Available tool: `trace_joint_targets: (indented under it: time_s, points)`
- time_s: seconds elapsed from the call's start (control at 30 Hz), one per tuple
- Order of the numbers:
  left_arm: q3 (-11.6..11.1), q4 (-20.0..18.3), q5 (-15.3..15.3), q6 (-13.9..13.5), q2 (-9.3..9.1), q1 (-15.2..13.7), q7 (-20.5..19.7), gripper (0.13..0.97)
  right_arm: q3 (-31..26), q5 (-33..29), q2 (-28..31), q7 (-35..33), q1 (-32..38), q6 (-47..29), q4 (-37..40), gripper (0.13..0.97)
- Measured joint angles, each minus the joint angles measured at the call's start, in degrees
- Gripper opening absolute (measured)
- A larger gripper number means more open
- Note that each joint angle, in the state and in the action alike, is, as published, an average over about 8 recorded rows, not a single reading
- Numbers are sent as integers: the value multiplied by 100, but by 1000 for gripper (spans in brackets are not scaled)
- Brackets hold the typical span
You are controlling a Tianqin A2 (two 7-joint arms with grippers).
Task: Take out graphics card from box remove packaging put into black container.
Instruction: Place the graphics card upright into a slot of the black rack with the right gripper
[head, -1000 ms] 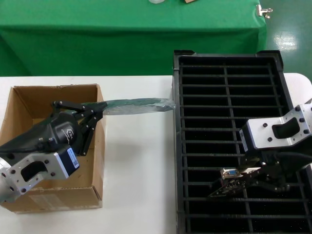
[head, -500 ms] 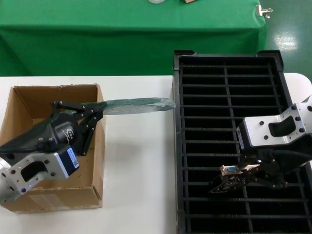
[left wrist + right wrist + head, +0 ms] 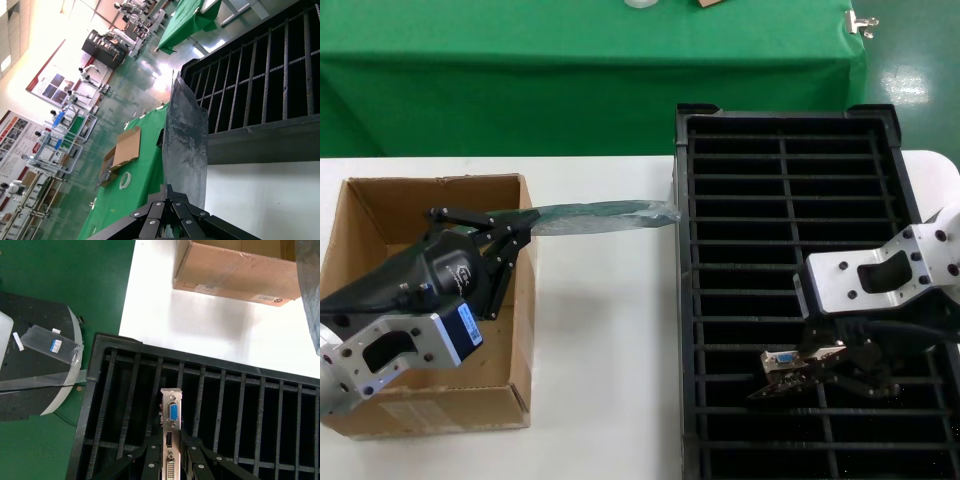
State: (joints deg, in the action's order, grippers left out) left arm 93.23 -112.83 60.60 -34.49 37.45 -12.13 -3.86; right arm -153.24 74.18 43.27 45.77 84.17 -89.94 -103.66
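- Two grippers were at work: the right gripper [image 3: 820, 365], nearest, had its fingers clamped on the graphics card [image 3: 792, 368], bracket and blue VGA port [image 3: 173, 412] showing, low over the near slots of the black container [image 3: 770, 130].
- Left gripper [image 3: 505, 238] sat over the box [image 3: 380, 205], fingers pinched on the packaging [image 3: 600, 215], which stretched out to the container's edge.
- A blue label [image 3: 469, 325] on the left arm and a white sticker [image 3: 272, 299] on the box were unreadable.
- Green cloth [image 3: 520, 80] lay beyond.
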Motion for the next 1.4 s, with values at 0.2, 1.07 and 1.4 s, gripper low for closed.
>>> trace_joint_targets:
  time_s: [0.2, 1.07, 1.4]
  points:
    - [0, 0, 0, 0, 0, 0, 0, 139, 20, -39, -142, 84, -50, 0, 51, 188]
    - [0, 0, 0, 0, 0, 0, 0, 139, 127, -370, -690, 570, -125, 0, 383, 188]
    - [0, 0, 0, 0, 0, 0, 0, 139, 39, -187, -561, 983, -23, 0, 277, 188]
